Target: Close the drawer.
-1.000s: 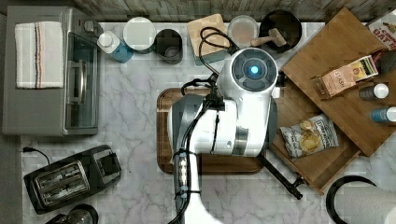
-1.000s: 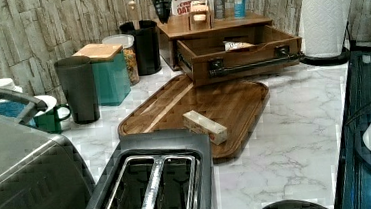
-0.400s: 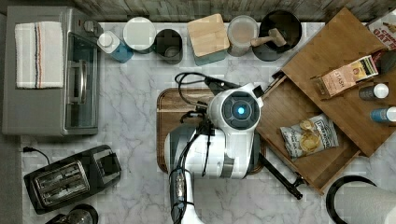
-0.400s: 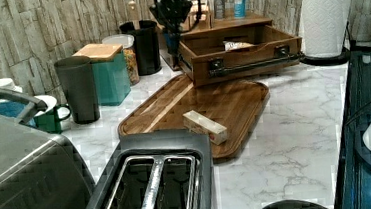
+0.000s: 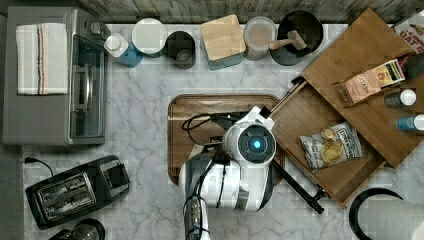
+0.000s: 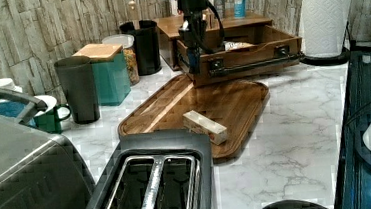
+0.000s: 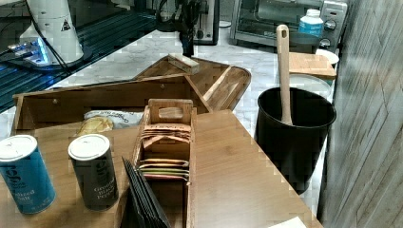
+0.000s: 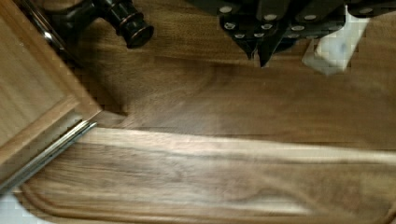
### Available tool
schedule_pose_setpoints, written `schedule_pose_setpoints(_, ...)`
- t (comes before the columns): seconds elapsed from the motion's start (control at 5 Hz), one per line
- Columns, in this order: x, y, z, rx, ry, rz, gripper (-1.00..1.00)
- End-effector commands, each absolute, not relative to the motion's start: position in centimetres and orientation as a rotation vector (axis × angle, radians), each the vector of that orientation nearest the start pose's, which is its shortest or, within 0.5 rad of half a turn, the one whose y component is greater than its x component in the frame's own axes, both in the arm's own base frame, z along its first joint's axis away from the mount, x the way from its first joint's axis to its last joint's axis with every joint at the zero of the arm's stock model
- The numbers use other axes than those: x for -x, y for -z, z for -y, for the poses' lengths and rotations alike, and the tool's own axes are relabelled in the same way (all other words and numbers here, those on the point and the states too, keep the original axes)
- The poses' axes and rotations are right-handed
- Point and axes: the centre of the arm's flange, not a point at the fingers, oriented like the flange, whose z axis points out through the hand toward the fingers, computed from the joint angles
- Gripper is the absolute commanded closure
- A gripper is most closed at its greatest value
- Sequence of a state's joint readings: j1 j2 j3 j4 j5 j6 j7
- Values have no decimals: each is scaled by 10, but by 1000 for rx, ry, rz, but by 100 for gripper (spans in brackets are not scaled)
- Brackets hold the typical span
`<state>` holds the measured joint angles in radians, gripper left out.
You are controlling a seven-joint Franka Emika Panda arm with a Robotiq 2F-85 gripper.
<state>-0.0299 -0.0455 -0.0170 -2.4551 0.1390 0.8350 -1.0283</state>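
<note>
The drawer (image 5: 300, 112) stands pulled out from under its wooden top at the top view's right, with a bag of chips (image 5: 331, 146) inside. Its front (image 6: 250, 59) carries a black bar handle (image 6: 258, 64). My gripper (image 6: 192, 69) hangs low over the wooden tray (image 6: 234, 105), just outside the front's corner at the left view's left. In the wrist view the gripper (image 8: 259, 52) is shut on nothing, the handle's end (image 8: 135, 32) and the drawer front (image 8: 32, 107) are close by, and tray wood (image 8: 210, 177) lies underneath. From the right view the gripper (image 7: 187, 47) appears beyond the drawer (image 7: 95, 102).
A pale block (image 6: 204, 127) lies on the tray. Canisters and a black utensil pot (image 5: 295, 37) line the back wall. A toaster oven (image 5: 55, 75) and toaster (image 5: 75, 190) stand at the top view's left, a paper towel roll (image 6: 327, 13) beside the drawer.
The arm has swung from the back of the counter down over the tray and lowered, bringing the gripper to the drawer's front corner. The drawer has not moved.
</note>
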Motion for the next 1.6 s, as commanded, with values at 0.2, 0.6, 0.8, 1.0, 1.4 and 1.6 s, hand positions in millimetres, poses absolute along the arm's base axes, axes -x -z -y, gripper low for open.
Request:
schedule_pose_setpoints(0.2,-418,-310,54,2992,49,460,100)
schedule_pose_setpoints(0.6,-383,-280,98,2982,32,551,100)
schedule_pose_setpoints(0.8,-366,-258,113,2966,7,572,100)
schedule_pose_setpoints(1.0,-347,-246,118,2971,-52,570,100)
schedule_pose_setpoints(1.4,-327,-257,147,2963,-133,752,100)
schedule_pose_setpoints(1.6,-330,-263,166,2928,-90,896,100)
